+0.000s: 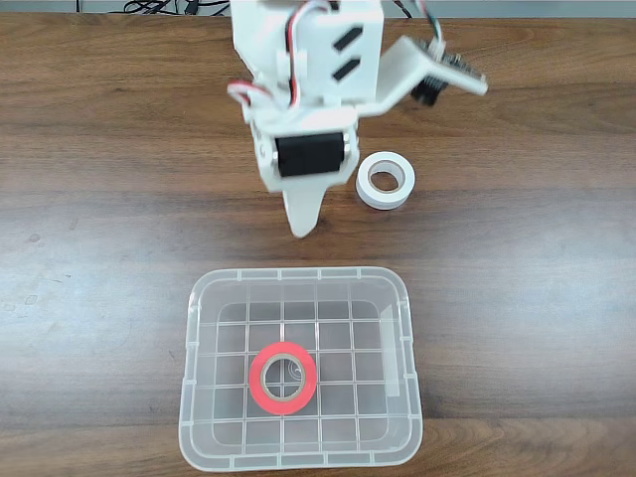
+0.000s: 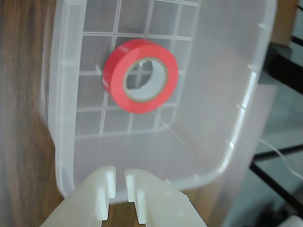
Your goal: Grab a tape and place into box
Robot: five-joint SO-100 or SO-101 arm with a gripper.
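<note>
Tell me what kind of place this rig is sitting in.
Probably an office or lab desk: a wood-grain tabletop, cables along its far edge, and just tape rolls, the red tape in a clear box, a white roll.

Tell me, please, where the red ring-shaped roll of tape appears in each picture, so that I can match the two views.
Fixed view: the red ring-shaped roll of tape lies flat on the grid bottom of the clear plastic box, lower centre of the picture.
Wrist view: the red roll sits upper centre, inside the box, above the white fingers.
Shared landmark: the box's grid-patterned bottom under the roll.
</note>
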